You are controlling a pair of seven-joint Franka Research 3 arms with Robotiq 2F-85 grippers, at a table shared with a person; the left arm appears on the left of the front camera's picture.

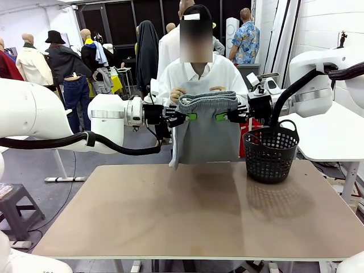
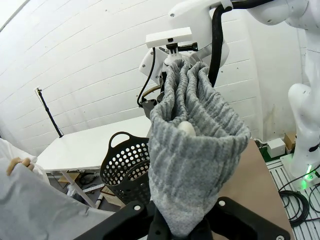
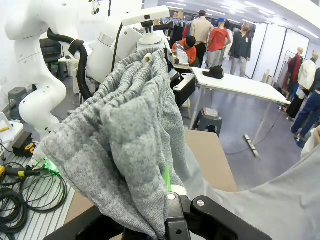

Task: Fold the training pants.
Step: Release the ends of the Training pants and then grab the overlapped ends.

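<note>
We see training pants (image 1: 205, 136) hanging over the tabletop (image 1: 170, 216), left jaws and right jaws clamped on the waistband (image 1: 207, 98), person's hands (image 1: 178, 92) touching the legs.

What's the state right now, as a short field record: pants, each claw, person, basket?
pants: training pants hang in the air above the far edge of the table, waistband on top
left claw: shut on the waistband's left end
right claw: shut on the waistband's right end
person: person's hands on the legs of the pants
basket: black mesh basket stands on the table, on the robot's right of the pants
</note>
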